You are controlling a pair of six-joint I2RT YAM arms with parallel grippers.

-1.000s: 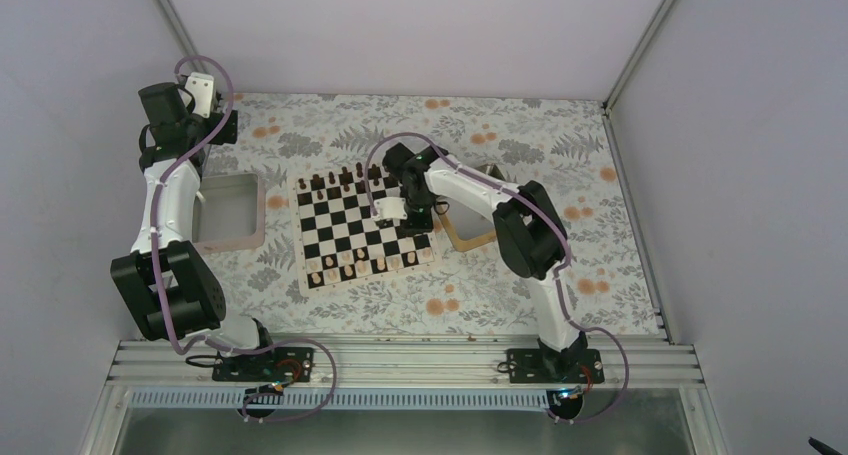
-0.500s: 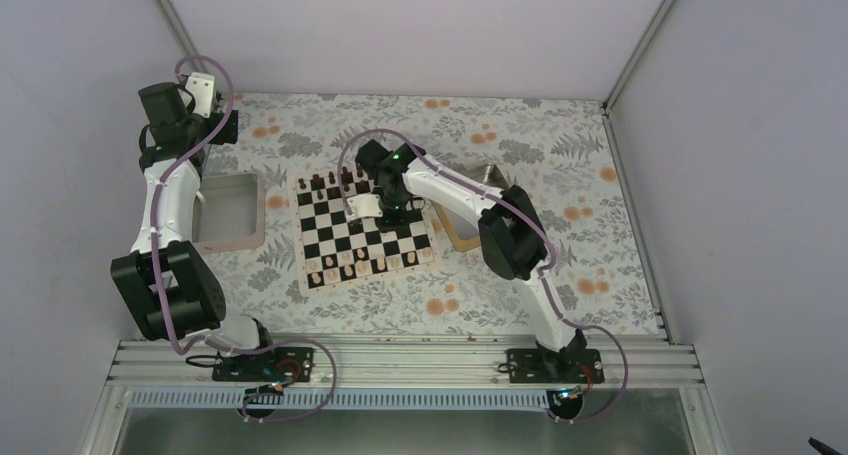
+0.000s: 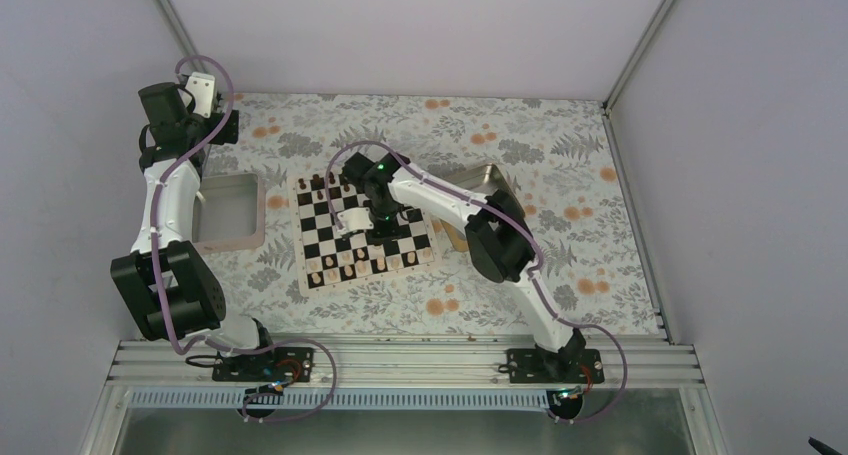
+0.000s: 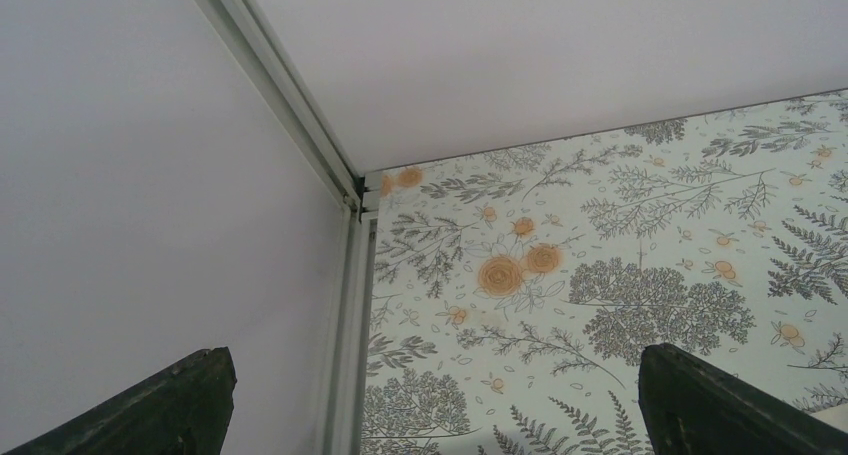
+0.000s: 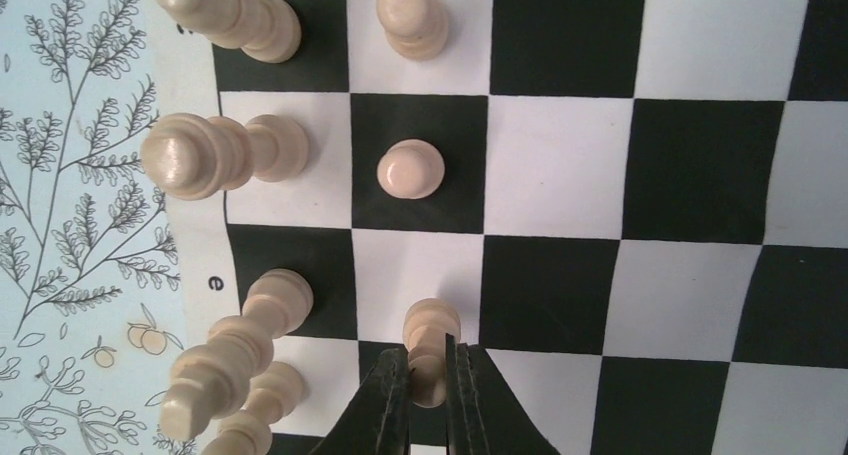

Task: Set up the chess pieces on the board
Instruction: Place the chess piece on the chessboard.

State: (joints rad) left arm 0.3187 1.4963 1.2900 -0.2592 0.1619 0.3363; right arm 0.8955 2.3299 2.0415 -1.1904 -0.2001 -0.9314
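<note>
The board point(image 3: 340, 230) lies mid-table, black and white checks with a cream border. Dark pieces stand along its far edge, light tan chess pieces point(image 3: 345, 265) along its near edge. My right gripper point(image 5: 427, 380) is shut on a light tan pawn point(image 5: 430, 330), held over the board near the tan rows; in the top view it hangs above the board's middle point(image 3: 372, 225). Other tan pieces point(image 5: 210, 155) stand by the board's edge and a pawn point(image 5: 410, 167) on a black square. My left gripper point(image 4: 430, 415) is open and empty, raised at the far left, its dark fingers point(image 4: 700, 400) wide apart.
A pale pinkish-rimmed tray point(image 3: 228, 211) sits left of the board. A gold tin tray point(image 3: 480, 180) sits right of it, partly hidden by my right arm. The enclosure's wall and metal post point(image 4: 350, 235) stand close to my left gripper.
My right arm has moved a little left over the board, with the gripper over the squares. The left arm has not moved.
</note>
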